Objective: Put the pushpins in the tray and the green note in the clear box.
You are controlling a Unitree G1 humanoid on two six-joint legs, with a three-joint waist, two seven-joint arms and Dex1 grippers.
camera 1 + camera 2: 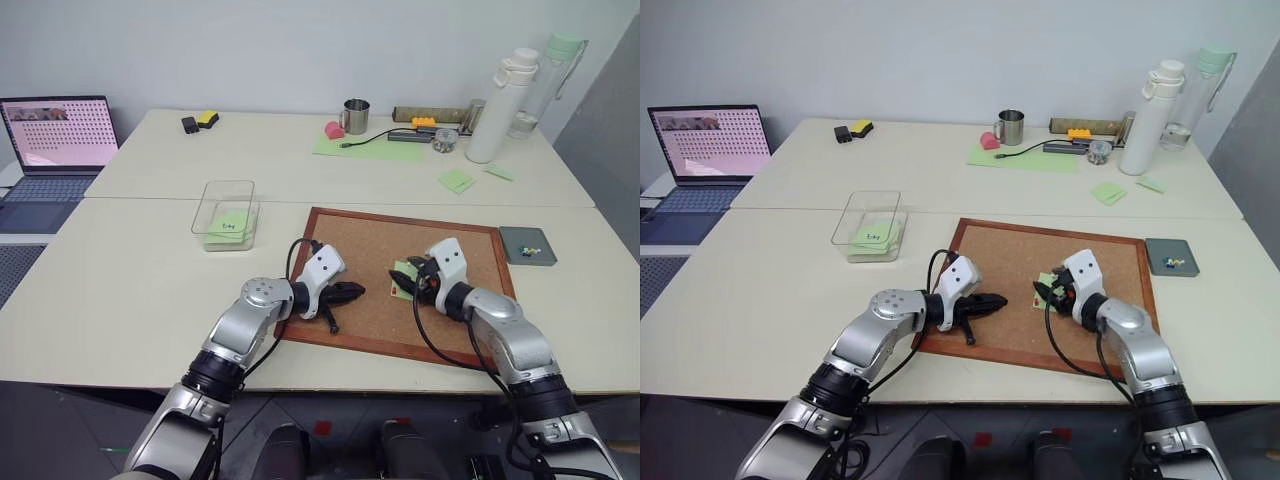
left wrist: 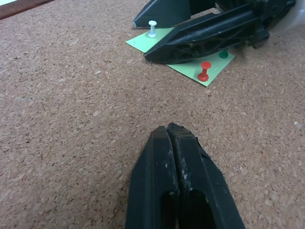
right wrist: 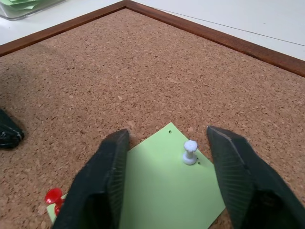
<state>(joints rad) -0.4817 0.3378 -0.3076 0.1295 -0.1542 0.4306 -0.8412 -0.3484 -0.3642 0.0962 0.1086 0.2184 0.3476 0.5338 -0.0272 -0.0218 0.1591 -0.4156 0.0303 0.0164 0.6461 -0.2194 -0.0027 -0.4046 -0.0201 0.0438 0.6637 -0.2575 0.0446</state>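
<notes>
The green note (image 3: pixel 164 188) lies flat on the corkboard (image 1: pixel 370 250), right of centre, held there by pins: a white pin (image 3: pixel 189 152), a red pushpin (image 2: pixel 204 70) and a green pushpin (image 2: pixel 223 54) stand in it, so it cannot be lifted until they are out. It sits nearly square with the board, one edge facing the far side; which axis is longer I cannot tell. The right pincer (image 3: pixel 167 157) is spread over the note, straddling the white pin. The left pincer (image 2: pixel 174 138), pressed together and holding nothing, points right across the bare cork toward the note. The tray (image 1: pixel 527 245) waits on the tabletop right of the board, the clear box (image 1: pixel 226 214) to its far left.
</notes>
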